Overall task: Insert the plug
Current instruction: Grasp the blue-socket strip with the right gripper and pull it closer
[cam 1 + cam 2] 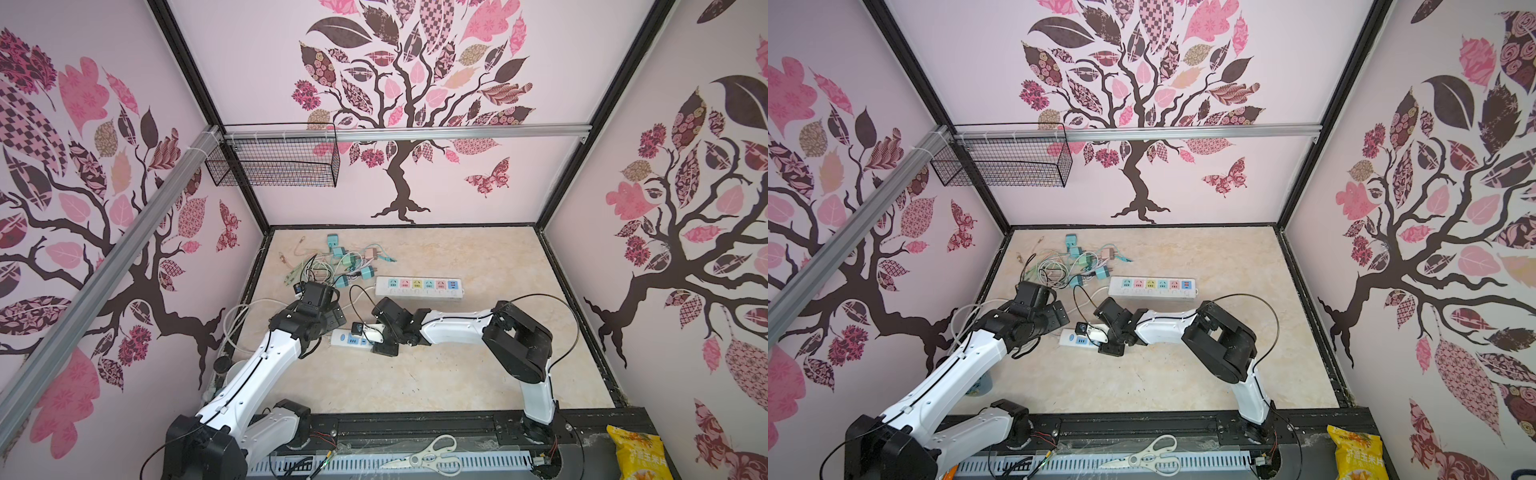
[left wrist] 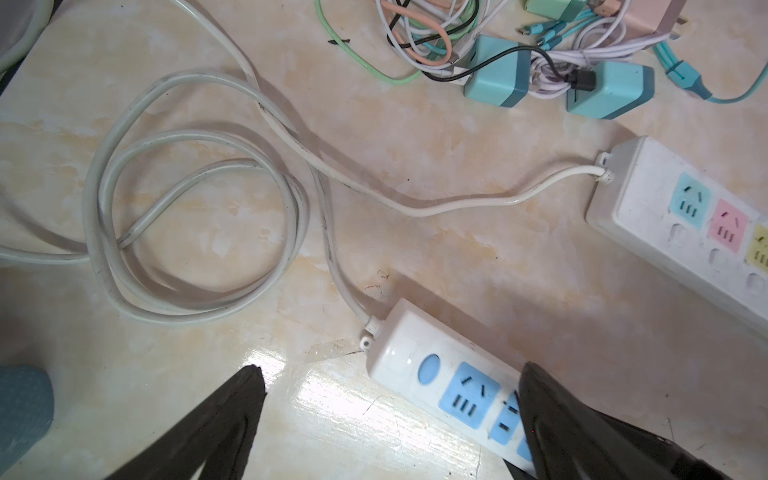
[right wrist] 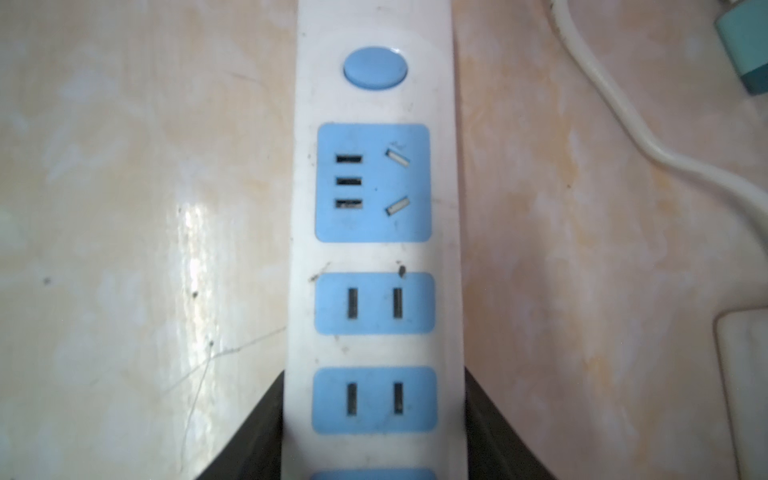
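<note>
**Strip held, no plug picked up yet**

We judge the job barely begun. Our right end effector (image 3: 374, 395) is clamped on the sides of the white power strip (image 3: 376, 257), which lies toward the desk's (image 1: 457, 365) left edge. The blue sockets (image 3: 373, 183) we can see are bare. Our left end effector (image 2: 390, 368) gapes wide, empty, over the strip's switch end. The teal plugs (image 2: 496, 77) lie among tangled cables (image 2: 419, 29) near the far left corner: boxy, two-toned, prongs hidden. Fetching and inserting one remains.
</note>
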`<state>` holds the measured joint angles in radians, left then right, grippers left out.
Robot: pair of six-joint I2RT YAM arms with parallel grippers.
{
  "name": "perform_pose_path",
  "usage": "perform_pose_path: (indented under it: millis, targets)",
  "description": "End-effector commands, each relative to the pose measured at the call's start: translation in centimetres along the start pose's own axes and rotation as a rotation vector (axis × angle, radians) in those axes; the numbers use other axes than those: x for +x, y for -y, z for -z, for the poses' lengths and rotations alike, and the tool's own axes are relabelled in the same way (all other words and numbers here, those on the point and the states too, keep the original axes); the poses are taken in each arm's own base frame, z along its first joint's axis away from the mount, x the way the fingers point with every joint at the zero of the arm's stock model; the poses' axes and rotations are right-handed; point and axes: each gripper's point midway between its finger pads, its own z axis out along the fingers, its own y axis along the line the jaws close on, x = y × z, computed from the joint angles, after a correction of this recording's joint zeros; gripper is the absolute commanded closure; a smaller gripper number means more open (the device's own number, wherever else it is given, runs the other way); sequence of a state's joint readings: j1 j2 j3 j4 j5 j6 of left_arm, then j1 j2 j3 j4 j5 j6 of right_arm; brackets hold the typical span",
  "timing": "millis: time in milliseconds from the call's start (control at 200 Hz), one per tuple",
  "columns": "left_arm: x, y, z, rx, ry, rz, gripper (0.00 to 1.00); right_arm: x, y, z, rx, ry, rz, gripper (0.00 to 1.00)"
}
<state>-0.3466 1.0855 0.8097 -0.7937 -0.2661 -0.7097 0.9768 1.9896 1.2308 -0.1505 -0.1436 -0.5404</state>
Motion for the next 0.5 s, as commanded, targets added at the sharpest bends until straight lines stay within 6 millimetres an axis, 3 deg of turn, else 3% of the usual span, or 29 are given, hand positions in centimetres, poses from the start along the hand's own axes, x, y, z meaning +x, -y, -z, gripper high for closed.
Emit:
perform_pose_path:
  millis: [0, 240, 335, 490]
  targets:
    - [0.1, 0.5, -0.1, -0.009, 0.021, -0.037, 0.02, 6.7, -1.9, 1.4, -0.121, -0.207, -0.012, 0.56]
    - [0.7, 1.5, -1.0, 0.004, -0.014, -0.052, 0.02, 11.7, 0.0, 4.7, -0.098, -0.296, -0.025, 0.53]
    - [1.0, 2.4, -1.4, 0.04, -0.024, -0.059, 0.02, 13.5, 1.6, 6.2, -0.066, -0.325, -0.077, 0.53]
    - [1.5, 3.9, -1.8, 0.07, -0.043, -0.089, 0.02, 16.2, 2.6, 8.2, -0.056, -0.381, -0.071, 0.54]
